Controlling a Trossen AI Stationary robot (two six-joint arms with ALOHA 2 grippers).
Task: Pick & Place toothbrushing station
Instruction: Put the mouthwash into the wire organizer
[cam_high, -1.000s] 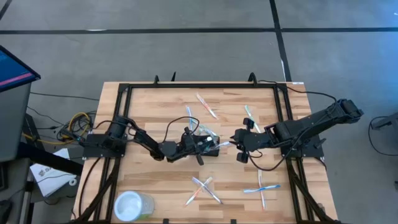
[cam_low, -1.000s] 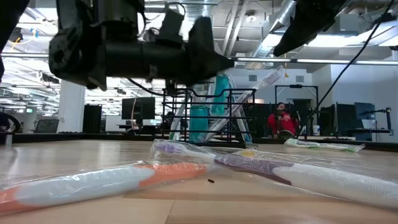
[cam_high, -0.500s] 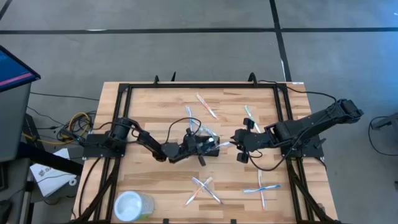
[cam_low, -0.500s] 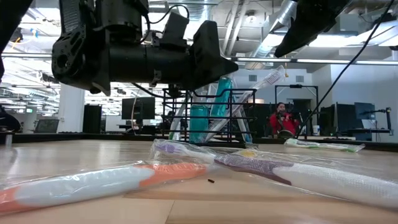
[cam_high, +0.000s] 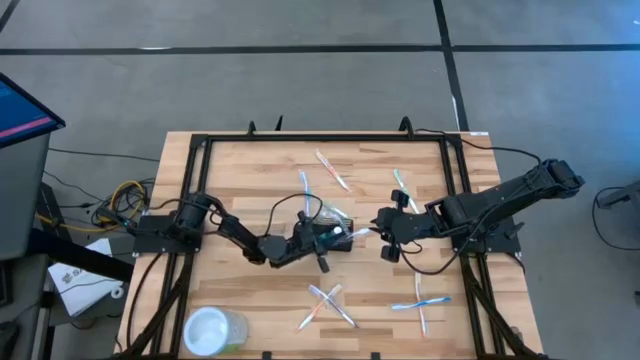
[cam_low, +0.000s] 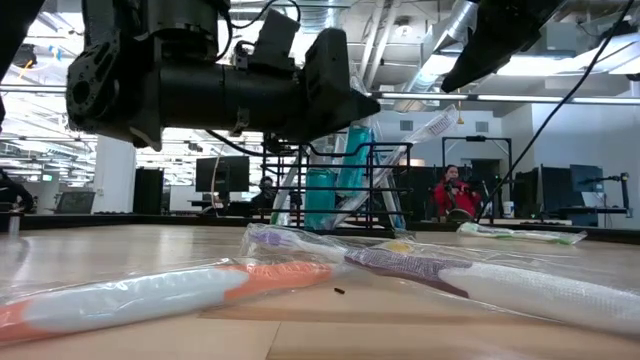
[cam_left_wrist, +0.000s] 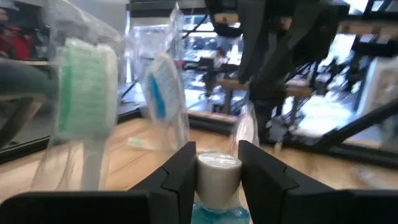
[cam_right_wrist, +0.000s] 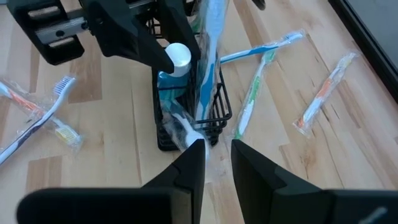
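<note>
Wooden worktop (cam_high: 240, 180), high view: left tool (cam_high: 322, 238) over the toothbrushing station (cam_high: 335, 232) mid-worktop; right tool (cam_high: 385, 237) just beside, slightly parted, empty. Low view: office room behind. Left wrist view: fingers (cam_left_wrist: 180, 171) astride a white-capped bottle (cam_left_wrist: 218, 171), contact unclear.

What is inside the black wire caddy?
The wire caddy holds a blue bottle with a white cap and wrapped toothbrushes. Its floor is hidden by them.

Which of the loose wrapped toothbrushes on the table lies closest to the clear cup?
The crossed pair near the table's front middle lies nearest the clear cup; the other loose ones lie farther back or right.
</note>
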